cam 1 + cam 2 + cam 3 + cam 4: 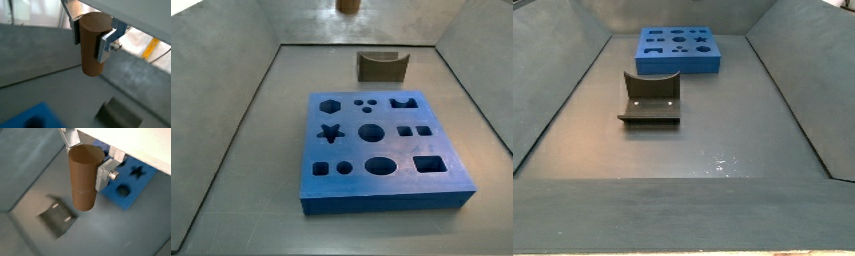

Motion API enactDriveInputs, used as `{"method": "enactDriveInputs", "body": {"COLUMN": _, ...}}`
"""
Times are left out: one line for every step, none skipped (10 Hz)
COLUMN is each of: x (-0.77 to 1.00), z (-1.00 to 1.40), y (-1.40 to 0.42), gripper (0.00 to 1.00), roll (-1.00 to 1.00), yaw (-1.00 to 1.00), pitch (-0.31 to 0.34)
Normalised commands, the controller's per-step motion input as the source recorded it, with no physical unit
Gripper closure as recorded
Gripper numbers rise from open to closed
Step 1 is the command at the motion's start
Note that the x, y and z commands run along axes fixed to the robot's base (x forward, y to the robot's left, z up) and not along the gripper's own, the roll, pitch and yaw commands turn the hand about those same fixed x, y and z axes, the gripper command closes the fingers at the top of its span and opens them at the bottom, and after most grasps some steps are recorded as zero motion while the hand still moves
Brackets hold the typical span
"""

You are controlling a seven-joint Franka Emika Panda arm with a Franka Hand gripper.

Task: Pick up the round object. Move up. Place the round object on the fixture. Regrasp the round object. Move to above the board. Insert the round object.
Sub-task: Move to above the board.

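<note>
Clamped between the two silver fingers [107,44] in a wrist view, the round object [92,45] hangs upright, an orange-brown cylinder with its lower end free in the air. The gripper [93,36] is closed on the peg's upper part, one plate pressing each side. Below it lies the grey floor, with a corner of the blue board [33,119] and the top of the fixture [120,115] at the frame's edge, both well apart from the peg.

Seen through another wrist view, the same peg [85,177] is held by the gripper [87,160], its finger plate [105,174] flat against the cylinder's side. The fixture [59,217] rests on the floor beneath and beside the peg's lower end, not touching it. The board [133,183] shows behind the finger, its star and round cut-outs visible.

A side view puts the board [385,150] nearest, flat on the floor, with the olive-brown fixture [381,66] standing just beyond it. Only the peg's lower end [348,6] shows at the top edge, high above the floor; the gripper is out of frame.

Another side view shows the fixture [649,100] in the middle of the floor and the board [679,50] farther back; neither peg nor gripper appears there.
</note>
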Motion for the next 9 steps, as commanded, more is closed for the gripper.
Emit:
{"method": "enactDriveInputs", "body": {"x": -0.16, "z": -0.78, "y": -0.97, "gripper": 1.0, "roll": -1.0, "yaw": -0.08, "pitch": -0.055}}
{"method": "enactDriveInputs", "body": {"x": -0.08, "z": -0.46, "y": -0.58, "gripper": 1.0, "roll": -1.0, "yaw": -0.07, "pitch": -0.045}}
{"method": "enactDriveInputs", "body": {"x": -0.06, "z": -0.28, "y": -0.35, "gripper": 1.0, "roll": -1.0, "yaw": -0.07, "pitch": -0.046}}
{"method": "enactDriveInputs", "body": {"x": -0.05, "z": -0.13, "y": -0.16, "gripper": 1.0, "roll": -1.0, "yaw": -0.07, "pitch": -0.04}}
{"method": "enactDriveInputs", "body": {"x": -0.04, "z": -0.08, "y": -0.1, "gripper": 1.0, "roll": -1.0, "yaw": -0.07, "pitch": -0.036}}
{"method": "enactDriveInputs", "body": {"x": -0.05, "z": -0.03, "y": -0.03, "gripper": 1.0, "roll": -1.0, "yaw": -0.06, "pitch": -0.045}}
{"method": "enactDriveInputs", "body": {"x": -0.06, "z": -0.02, "y": 0.0, "gripper": 1.0, "roll": -1.0, "yaw": -0.05, "pitch": -0.054}}
{"method": "enactDriveInputs", "body": {"x": -0.05, "z": 0.0, "y": 0.02, "gripper": 1.0, "roll": -1.0, "yaw": -0.04, "pitch": -0.057}}
{"method": "enactDriveInputs", "body": {"x": -0.05, "z": 0.01, "y": 0.03, "gripper": 1.0, "roll": -1.0, "yaw": -0.04, "pitch": -0.06}}
